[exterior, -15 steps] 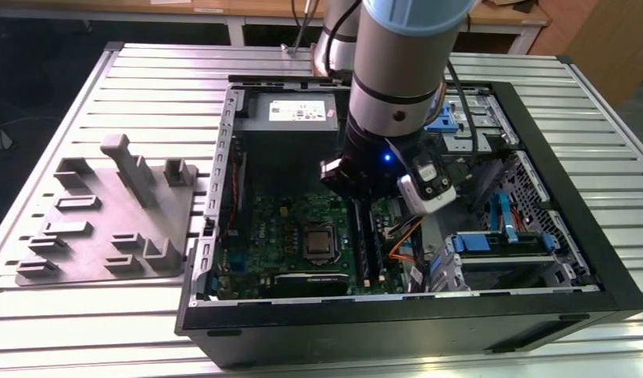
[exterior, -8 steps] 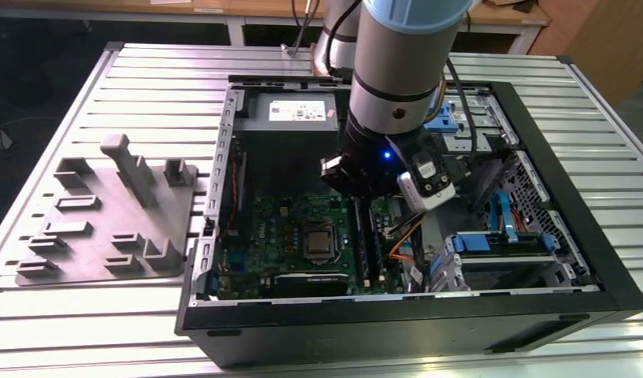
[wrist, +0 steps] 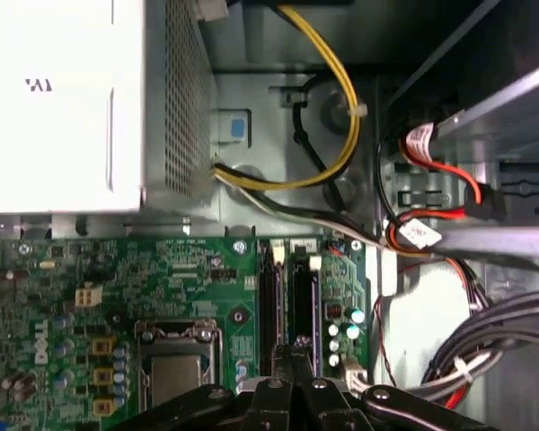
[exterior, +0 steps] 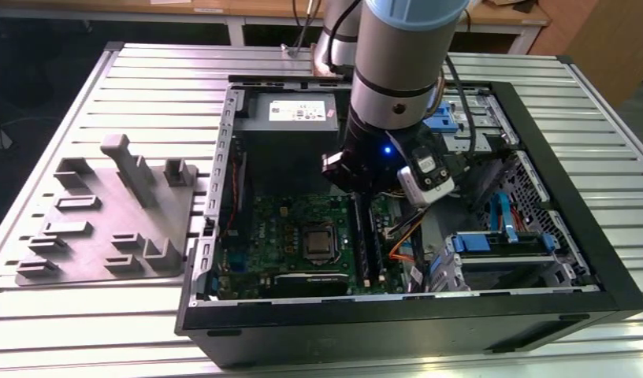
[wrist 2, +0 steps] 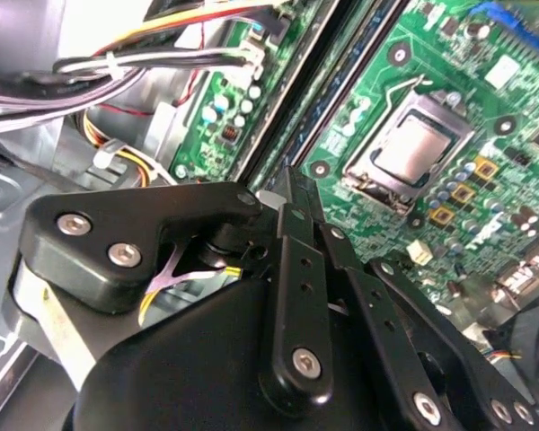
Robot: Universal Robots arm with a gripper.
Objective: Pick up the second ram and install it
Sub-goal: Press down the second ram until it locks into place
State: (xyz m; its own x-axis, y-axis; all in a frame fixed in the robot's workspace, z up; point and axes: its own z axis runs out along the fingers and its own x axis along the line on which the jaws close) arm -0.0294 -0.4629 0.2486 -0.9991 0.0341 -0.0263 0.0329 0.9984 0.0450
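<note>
Exterior view: the case [exterior: 574, 260] lies open on the table [exterior: 48, 315] with the arm reaching down inside, as you work to seat the second ram. The ram [exterior: 366, 236] appears to stand on edge in a slot [wrist: 269, 296] at the side of the board [exterior: 284, 224] nearest the drive cage, running from under the gripper [exterior: 355, 185] toward the case's near wall. In both wrist views the fingers [wrist: 292, 359] are drawn together, their tips low over the far end of the slots. They do not pinch the stick; whether they bear on its top edge cannot be told.

To do this step well, you would likely keep the stick square to the slot and press straight down. A tilt could bind one end or load the board. You should also watch the cables [wrist: 341, 99] looping close by the wrist, which could snag.

Inside the case, the power supply [exterior: 290, 114] sits along the far wall. The board lies flat on the case floor below it, the processor socket [exterior: 319, 242] near its middle. The drive cage [exterior: 500, 240], with blue rails, stands along the wall at the exterior view's right, and an orange lead [exterior: 403, 236] runs between it and the slots.

On the table beside the case, toward the exterior view's left edge, rests a grey tray [exterior: 101, 236] of moulded posts and pockets.
</note>
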